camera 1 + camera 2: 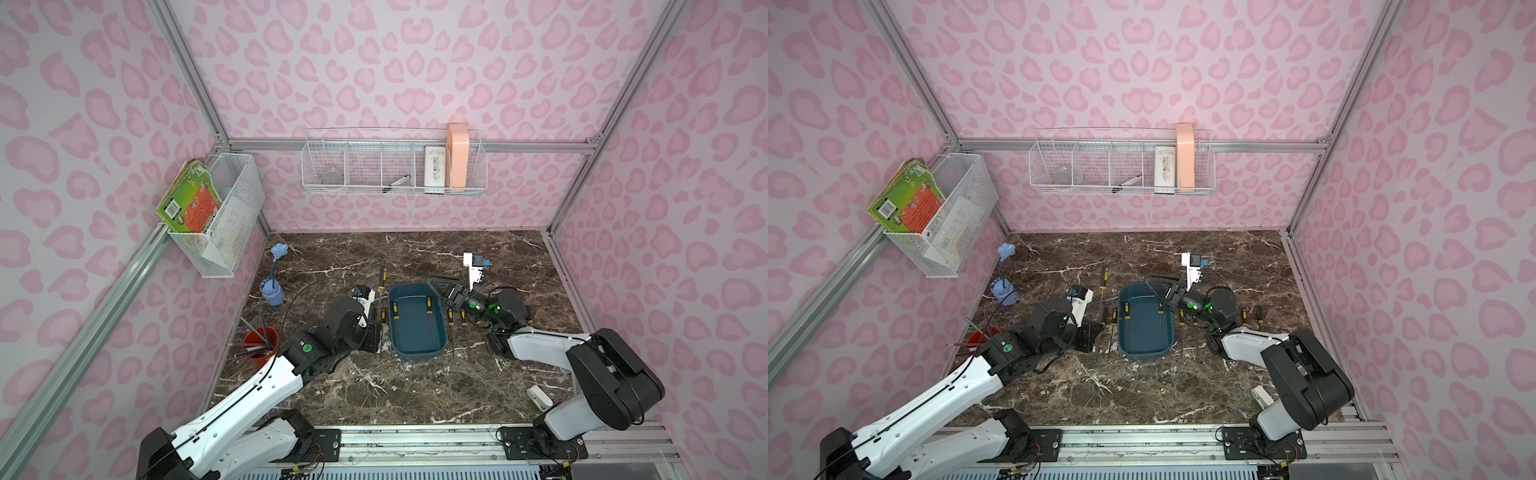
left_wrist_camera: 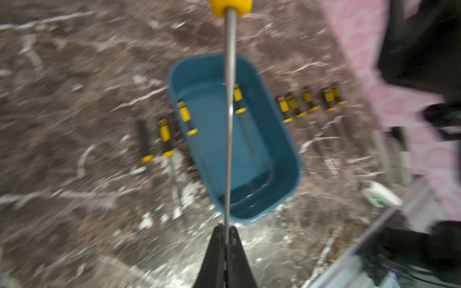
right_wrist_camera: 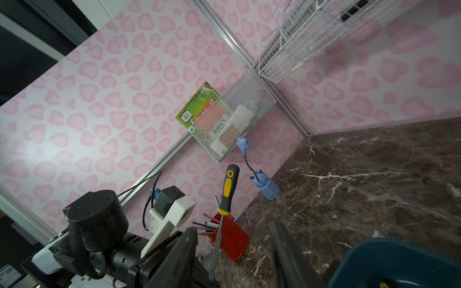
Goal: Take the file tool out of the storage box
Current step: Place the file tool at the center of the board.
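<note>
File is being pinched by the blade in the clamped left gripper, handle outward, lifted clear of the box. Right gripper is being held spread, seemingly not touching it. Handover is likely being finished; next, file is to be laid on table beside box.

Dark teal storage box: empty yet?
Not empty: two yellow-and-black-handled files lie inside the dark teal plastic storage box; the left gripper pinches a third file by its shaft.
</note>
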### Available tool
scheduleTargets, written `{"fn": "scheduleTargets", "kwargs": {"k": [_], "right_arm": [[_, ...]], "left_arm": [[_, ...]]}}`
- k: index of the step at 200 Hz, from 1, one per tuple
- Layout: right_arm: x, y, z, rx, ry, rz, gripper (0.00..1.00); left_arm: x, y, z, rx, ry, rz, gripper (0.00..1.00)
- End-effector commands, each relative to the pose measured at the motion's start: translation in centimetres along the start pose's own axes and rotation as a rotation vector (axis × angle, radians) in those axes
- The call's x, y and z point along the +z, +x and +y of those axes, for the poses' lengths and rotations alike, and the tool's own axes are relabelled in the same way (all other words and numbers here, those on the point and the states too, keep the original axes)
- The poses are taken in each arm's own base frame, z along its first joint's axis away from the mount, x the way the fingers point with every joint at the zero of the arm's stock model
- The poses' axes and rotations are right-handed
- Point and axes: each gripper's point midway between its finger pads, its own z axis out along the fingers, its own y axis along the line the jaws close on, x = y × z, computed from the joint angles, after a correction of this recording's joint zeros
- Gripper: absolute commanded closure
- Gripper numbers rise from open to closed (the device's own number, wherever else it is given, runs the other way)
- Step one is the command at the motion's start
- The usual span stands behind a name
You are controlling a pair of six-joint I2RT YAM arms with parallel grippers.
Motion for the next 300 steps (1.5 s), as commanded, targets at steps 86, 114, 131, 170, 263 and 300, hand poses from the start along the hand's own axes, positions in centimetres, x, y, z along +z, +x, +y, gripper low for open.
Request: {"fn": "scheduleTargets", "kwargs": {"k": [86, 114, 131, 170, 263, 300], "right_arm": [[1.1, 6.5, -6.2, -0.024, 0.326, 0.389, 0.54], [1.3, 7.0, -6.2, -0.028, 0.329, 0.409, 0.54], [1.4, 7.3, -6.7, -0.025, 0.347, 0.432, 0.54], [1.3, 8.5, -8.1, -0.039, 0.413, 0.496, 0.54], [0.5, 11.4, -11.9, -0.100, 0.679, 0.695, 0.58], [0.8, 12.4, -13.2, -0.128, 0.728, 0.721, 0.61]], "left_arm": [[6.2, 7.6, 8.5, -0.090, -0.325, 0.486, 1.00], [7.2, 7.7, 8.8, -0.111, -0.317, 0.512, 1.00], [7.7, 7.7, 8.3, -0.114, -0.283, 0.513, 1.00], [8.7, 8.6, 9.1, -0.142, -0.284, 0.573, 1.00], [9.2, 9.1, 10.1, -0.154, -0.315, 0.597, 1.00], [9.1, 9.7, 11.1, -0.157, -0.374, 0.621, 0.94]]}}
